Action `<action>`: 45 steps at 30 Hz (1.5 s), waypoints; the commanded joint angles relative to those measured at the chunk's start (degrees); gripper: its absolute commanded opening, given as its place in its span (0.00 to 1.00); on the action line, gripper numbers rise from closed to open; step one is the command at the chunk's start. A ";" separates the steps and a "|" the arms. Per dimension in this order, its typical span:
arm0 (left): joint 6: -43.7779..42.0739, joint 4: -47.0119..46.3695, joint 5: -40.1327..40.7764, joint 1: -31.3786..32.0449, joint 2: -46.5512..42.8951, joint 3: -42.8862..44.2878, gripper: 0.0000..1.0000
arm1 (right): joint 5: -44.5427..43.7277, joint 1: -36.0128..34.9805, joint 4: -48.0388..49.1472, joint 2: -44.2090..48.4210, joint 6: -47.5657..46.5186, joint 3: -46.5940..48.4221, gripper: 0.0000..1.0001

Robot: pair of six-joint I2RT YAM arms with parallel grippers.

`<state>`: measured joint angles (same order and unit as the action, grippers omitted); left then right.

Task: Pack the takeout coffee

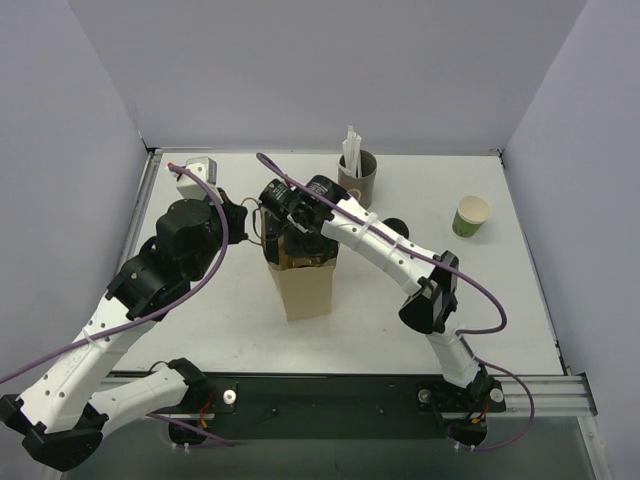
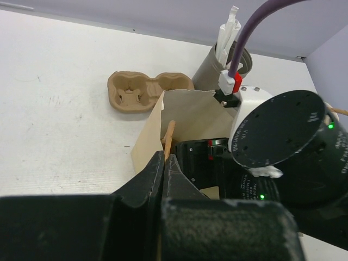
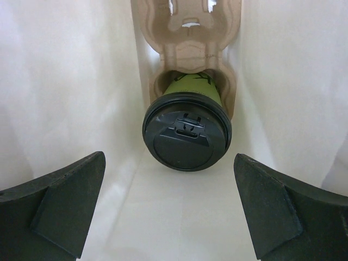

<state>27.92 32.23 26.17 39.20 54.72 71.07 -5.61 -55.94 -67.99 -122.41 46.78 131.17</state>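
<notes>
Here we see the coffee, lid on, seated in a carrier deep inside the bag. Our right fingers are spread wide inside the bag, above the coffee and clear of it. Our left fingers are pinched tight on the bag's rim. A second carrier lies on the desk behind the bag, beside the straw cup.

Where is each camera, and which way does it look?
Top external: above and behind, looking down on white table, both arms, brown paper bag.
Left wrist: looks along its shut left gripper pinching the bag's rim.
Right wrist: looks down into the bag; open right gripper above black-lidded green paper cup.
Shared: top and left wrist show the grey cylindrical straw cup.
</notes>
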 commanded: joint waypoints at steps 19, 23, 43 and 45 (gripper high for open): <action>-1.38 -2.61 0.37 -0.35 -0.84 -0.05 0.00 | -5.20 -0.66 -1.98 11.57 2.08 3.47 1.00; -1.47 -2.61 0.55 -0.35 -0.84 -0.23 0.00 | -5.38 -0.66 -1.36 12.54 2.00 3.47 1.00; -1.38 -2.35 1.25 -0.35 -1.28 -0.76 0.00 | -6.26 -1.10 5.91 20.89 1.03 1.20 1.00; -1.55 -2.08 1.25 -0.35 -1.19 -0.67 0.00 | -6.17 -1.10 7.77 23.52 0.94 -0.30 1.00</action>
<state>27.11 32.32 26.61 39.20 54.37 70.13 -9.74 -56.47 -64.42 -105.95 48.29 132.31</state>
